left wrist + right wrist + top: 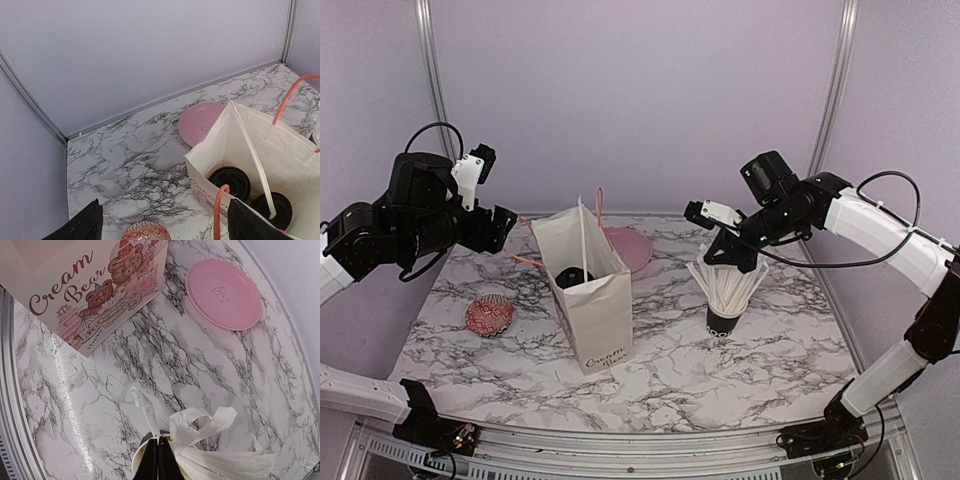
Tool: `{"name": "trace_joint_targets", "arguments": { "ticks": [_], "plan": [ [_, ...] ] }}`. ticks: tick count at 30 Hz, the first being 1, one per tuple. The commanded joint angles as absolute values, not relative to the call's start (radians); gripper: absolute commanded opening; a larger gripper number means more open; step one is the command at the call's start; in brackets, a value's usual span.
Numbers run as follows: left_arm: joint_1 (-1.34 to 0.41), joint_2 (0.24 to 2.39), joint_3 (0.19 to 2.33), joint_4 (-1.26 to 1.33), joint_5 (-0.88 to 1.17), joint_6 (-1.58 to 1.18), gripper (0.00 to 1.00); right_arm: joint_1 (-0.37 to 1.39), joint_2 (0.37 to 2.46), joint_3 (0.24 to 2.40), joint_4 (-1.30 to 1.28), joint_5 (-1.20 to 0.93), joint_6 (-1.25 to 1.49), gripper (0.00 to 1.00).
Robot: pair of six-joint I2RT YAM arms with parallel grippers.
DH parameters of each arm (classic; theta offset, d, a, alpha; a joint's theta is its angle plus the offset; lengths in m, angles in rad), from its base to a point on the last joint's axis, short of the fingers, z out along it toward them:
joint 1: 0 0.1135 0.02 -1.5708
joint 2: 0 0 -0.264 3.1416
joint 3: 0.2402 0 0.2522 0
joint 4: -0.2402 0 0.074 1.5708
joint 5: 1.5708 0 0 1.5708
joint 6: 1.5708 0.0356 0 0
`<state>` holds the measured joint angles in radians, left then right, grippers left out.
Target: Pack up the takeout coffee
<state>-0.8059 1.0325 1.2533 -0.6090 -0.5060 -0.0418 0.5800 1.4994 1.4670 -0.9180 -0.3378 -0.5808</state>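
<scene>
Two takeout coffee cups stand inside the white paper bag point(250, 145). Only their black lids point(230, 181) point(272, 210) show in the left wrist view, and one lid point(575, 275) shows from the top. My left gripper point(164, 222) hangs open above the table to the left of the bag point(592, 310), with nothing between its fingers. My right gripper point(159, 441) is shut on the thin end of a white wrapped straw point(147, 412). It sits right over the black cup of straws point(725, 320), to the right of the bag.
A pink plate point(638, 246) lies behind the bag, near the back wall. A red patterned bowl point(489, 316) sits on the table left of the bag. The bag's orange handles point(287, 95) stick up above its open mouth.
</scene>
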Motion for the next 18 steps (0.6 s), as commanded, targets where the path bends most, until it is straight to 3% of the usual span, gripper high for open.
{"name": "trace_joint_targets", "arguments": {
  "ticks": [1, 12, 18],
  "plan": [
    [-0.802, 1.020, 1.248, -0.587, -0.504, -0.050, 0.87, 0.574, 1.479, 1.507, -0.961, -0.345, -0.586, 0.00],
    [-0.802, 1.052, 1.358, -0.615, -0.478, -0.057, 0.87, 0.572, 1.375, 1.936, -1.276, -0.783, -0.754, 0.00],
    [-0.802, 1.064, 1.407, -0.629, -0.471, -0.074, 0.87, 0.575, 1.463, 2.170, -1.327, -1.005, -0.787, 0.00]
  ]
}}
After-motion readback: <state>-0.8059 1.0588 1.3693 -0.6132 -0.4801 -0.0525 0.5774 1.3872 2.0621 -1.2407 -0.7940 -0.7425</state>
